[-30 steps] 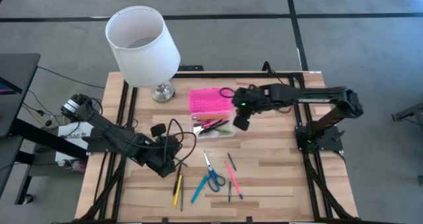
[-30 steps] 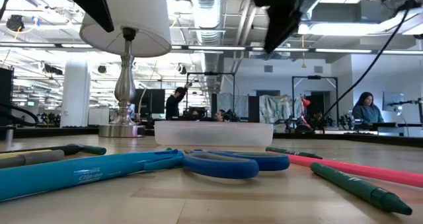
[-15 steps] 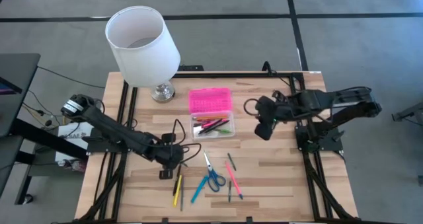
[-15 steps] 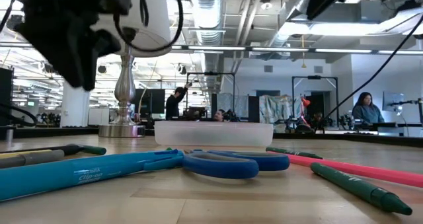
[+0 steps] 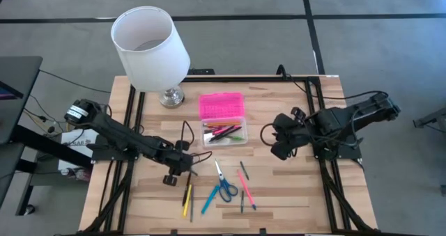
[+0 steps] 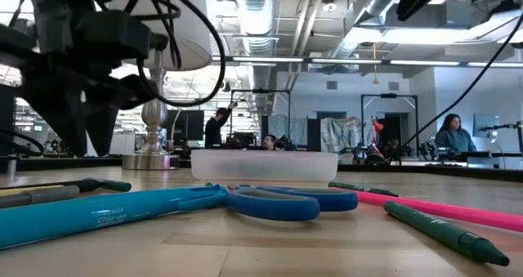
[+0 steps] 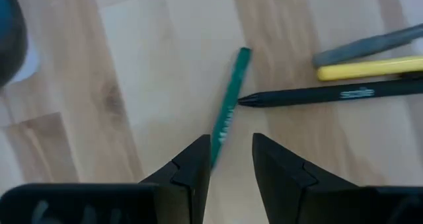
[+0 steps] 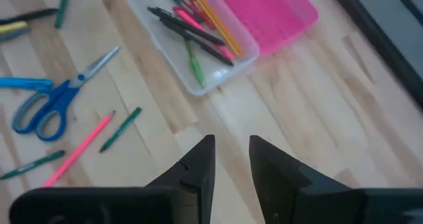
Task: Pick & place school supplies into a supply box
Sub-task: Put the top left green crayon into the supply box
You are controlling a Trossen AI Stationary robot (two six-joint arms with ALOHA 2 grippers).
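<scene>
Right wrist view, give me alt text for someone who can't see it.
The right gripper, its fingers slightly apart and empty, hovers over a wooden table. Beyond it lies an open clear supply box holding several pens, its pink lid folded back. Blue-handled scissors, a pink pencil and green pencils lie loose beside the box.

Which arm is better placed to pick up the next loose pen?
The left. Its gripper hangs open right over a green pen, beside the black pen and yellow pen. The right gripper sits off to the side of the supply box, over bare table.
</scene>
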